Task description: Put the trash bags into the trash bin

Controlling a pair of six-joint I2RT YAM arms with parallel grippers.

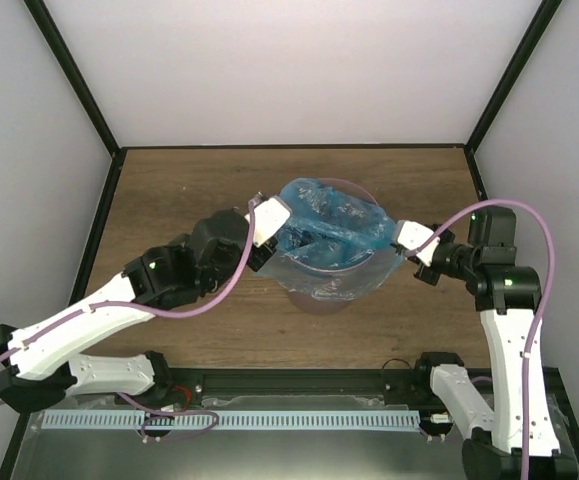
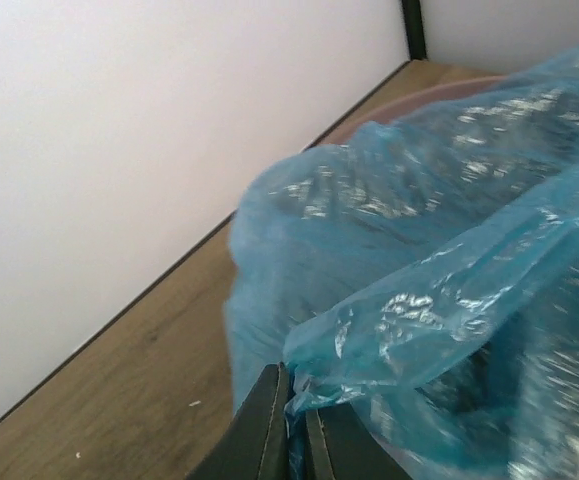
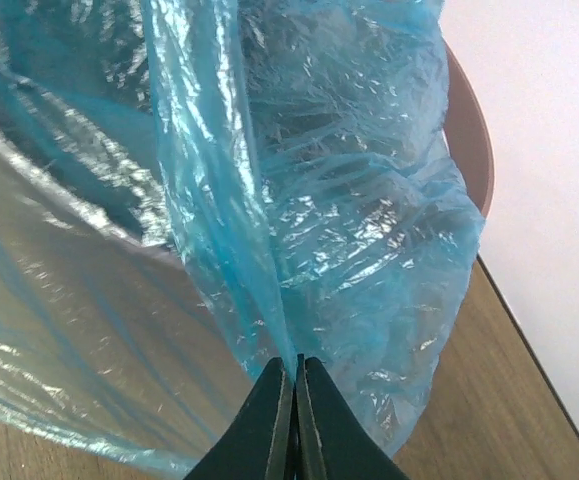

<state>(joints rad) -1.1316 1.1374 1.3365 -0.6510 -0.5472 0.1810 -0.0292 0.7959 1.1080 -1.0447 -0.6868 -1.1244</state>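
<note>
The light-blue bag (image 1: pixel 331 232) was held stretched across the top of the brown bin (image 3: pixel 472 140), apparently so that its mouth could be spread open and the plastic lowered inside. The left gripper (image 2: pixel 291 425) was closed on a bunched fold of the bag, with the bin just beyond it. The right gripper (image 3: pixel 295 415) was pinched shut on another fold, the bin directly ahead. Much of the bag was draped outside the bin, which stood on the counter (image 1: pixel 184 190) between the two grippers.
</note>
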